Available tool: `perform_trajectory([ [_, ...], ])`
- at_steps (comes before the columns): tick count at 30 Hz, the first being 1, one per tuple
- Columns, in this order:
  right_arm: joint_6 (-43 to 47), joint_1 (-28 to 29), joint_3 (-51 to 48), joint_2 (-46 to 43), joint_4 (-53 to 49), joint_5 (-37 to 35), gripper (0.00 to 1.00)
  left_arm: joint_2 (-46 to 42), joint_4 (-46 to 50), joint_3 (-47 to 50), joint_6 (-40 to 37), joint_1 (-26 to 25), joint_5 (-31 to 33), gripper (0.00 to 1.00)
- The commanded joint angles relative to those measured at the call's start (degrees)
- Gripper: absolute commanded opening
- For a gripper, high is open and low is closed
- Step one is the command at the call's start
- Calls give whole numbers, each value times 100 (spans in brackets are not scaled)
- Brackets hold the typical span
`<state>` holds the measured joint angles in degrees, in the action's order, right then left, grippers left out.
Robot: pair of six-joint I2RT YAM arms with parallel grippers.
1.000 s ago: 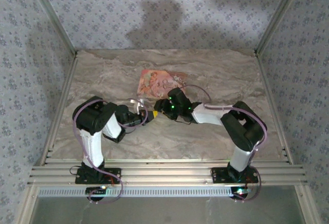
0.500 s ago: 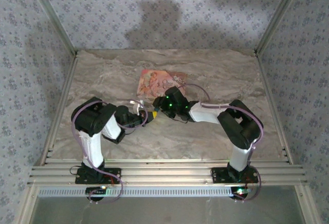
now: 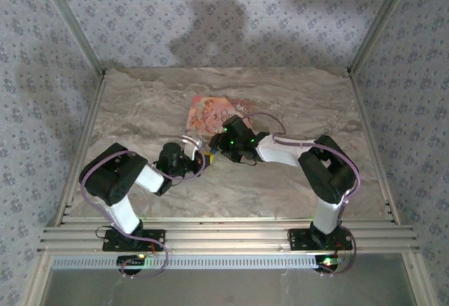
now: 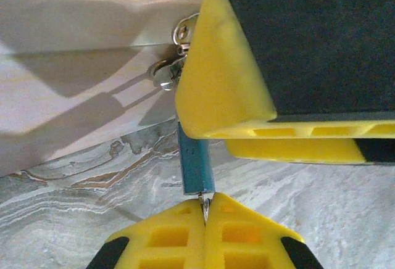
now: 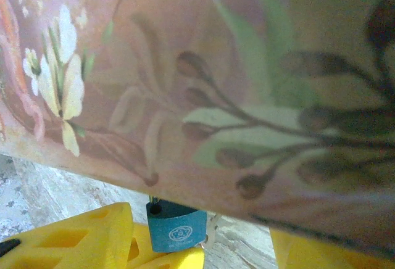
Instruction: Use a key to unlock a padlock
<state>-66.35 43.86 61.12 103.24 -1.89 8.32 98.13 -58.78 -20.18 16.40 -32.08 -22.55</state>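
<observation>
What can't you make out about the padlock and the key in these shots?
The key: left wrist view, nearly buried between the left gripper's shut fingers.
The padlock shackle: left wrist view, behind the right gripper's yellow finger; right wrist view, behind the pink box.
Top view: both too small, under the grippers.

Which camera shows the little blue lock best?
The right wrist view: the padlock turns its flat blue front to the camera. The left wrist view catches it edge-on. In the top view it is too small to make out.

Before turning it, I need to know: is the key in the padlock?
Seemingly in: the key, pinched in the shut left fingers, enters the blue padlock; depth cannot tell.
</observation>
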Motion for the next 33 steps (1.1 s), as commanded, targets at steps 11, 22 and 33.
perform_trajectory([
  [11, 302, 12, 354, 256, -1021, 292, 38, -714, 1600, -301, -1308, -595, 979, 0],
  [22, 345, 17, 281, 71, -1107, 199, 0, -862, 1816, -330, -1424, -697, 1111, 0],
  [33, 230, -110, -288, -242, -241, 276, 0, -1243, 2028, -306, -1217, -693, 997, 26],
])
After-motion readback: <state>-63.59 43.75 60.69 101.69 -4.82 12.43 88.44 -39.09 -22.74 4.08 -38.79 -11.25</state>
